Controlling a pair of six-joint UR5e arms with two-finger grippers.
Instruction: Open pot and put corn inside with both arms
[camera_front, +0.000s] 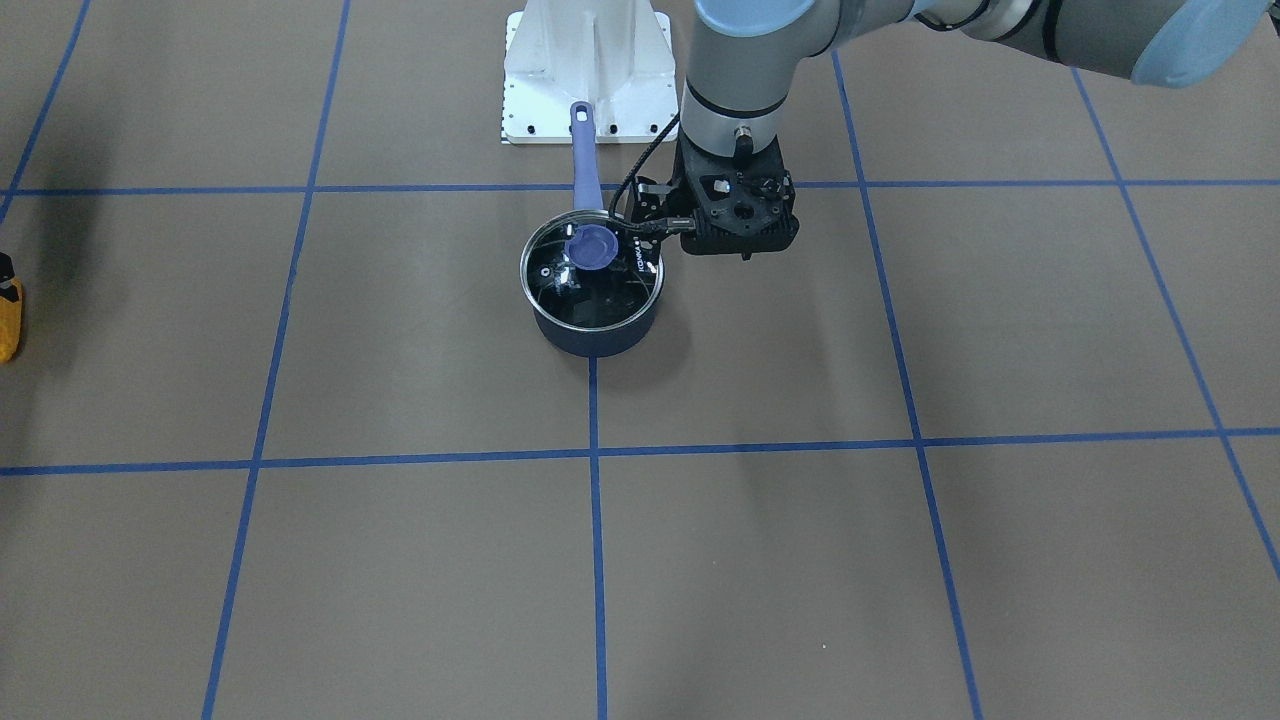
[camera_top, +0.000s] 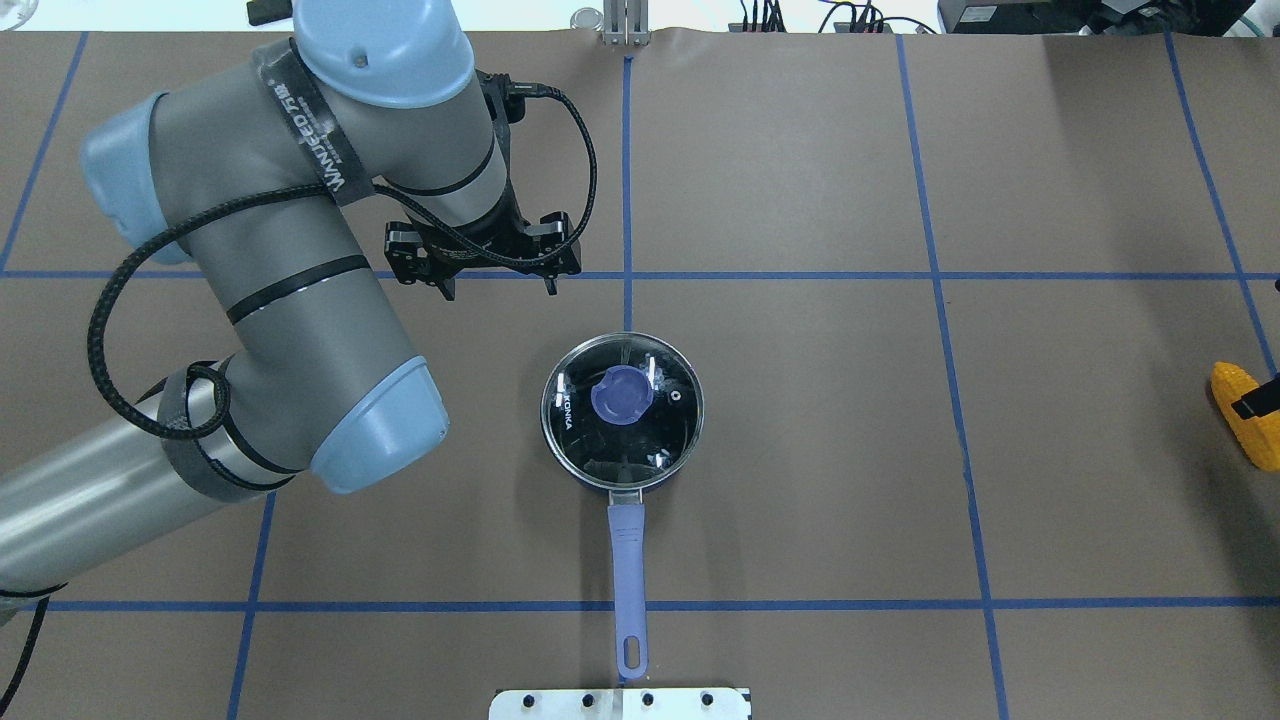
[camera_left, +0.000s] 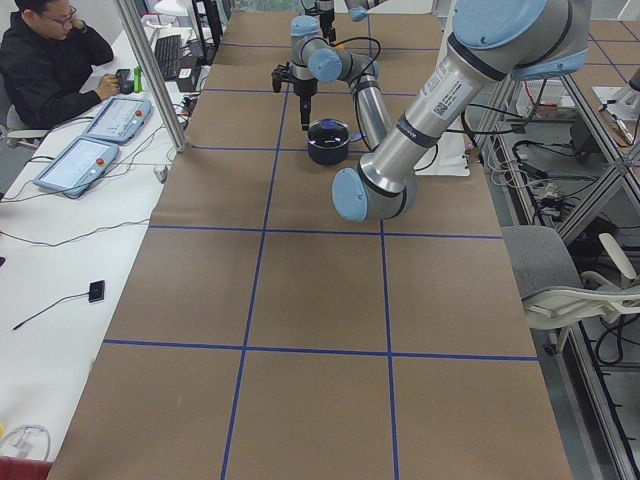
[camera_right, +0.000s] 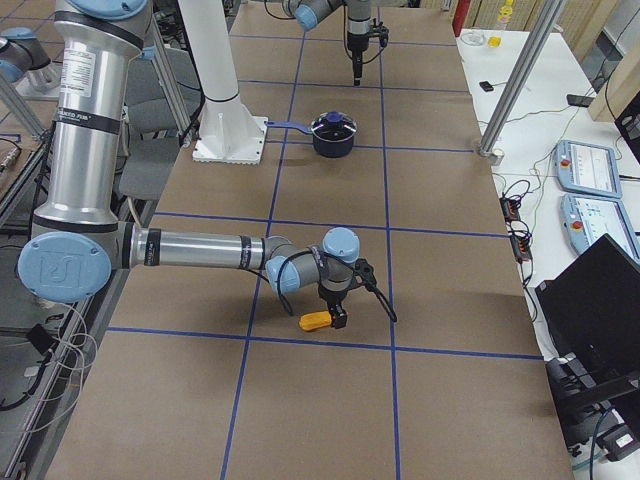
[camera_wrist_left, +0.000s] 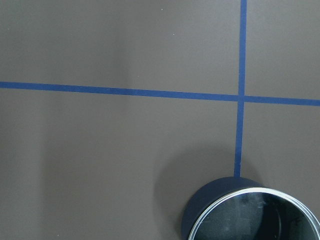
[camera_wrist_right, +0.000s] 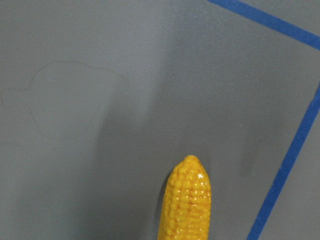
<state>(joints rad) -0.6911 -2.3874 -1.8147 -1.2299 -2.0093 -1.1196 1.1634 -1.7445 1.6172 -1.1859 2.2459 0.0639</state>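
Observation:
The navy pot (camera_top: 620, 440) stands mid-table with its glass lid and lavender knob (camera_top: 621, 393) on; its long handle (camera_top: 628, 570) points toward the robot base. It also shows in the front view (camera_front: 592, 300) and the left wrist view (camera_wrist_left: 255, 215). My left gripper (camera_top: 498, 290) hovers above the table beyond and to the left of the pot, jaws apart and empty. The yellow corn (camera_top: 1250, 440) lies at the table's far right. My right gripper (camera_right: 337, 315) is down at the corn (camera_right: 313, 321), mostly cut off in the overhead view. It is open. The corn tip (camera_wrist_right: 186, 205) fills the right wrist view's bottom.
The white robot base plate (camera_top: 620, 703) sits just behind the pot handle's end. Blue tape lines grid the brown table. An operator (camera_left: 45, 60) sits at a side bench with teach pendants (camera_left: 80, 165).

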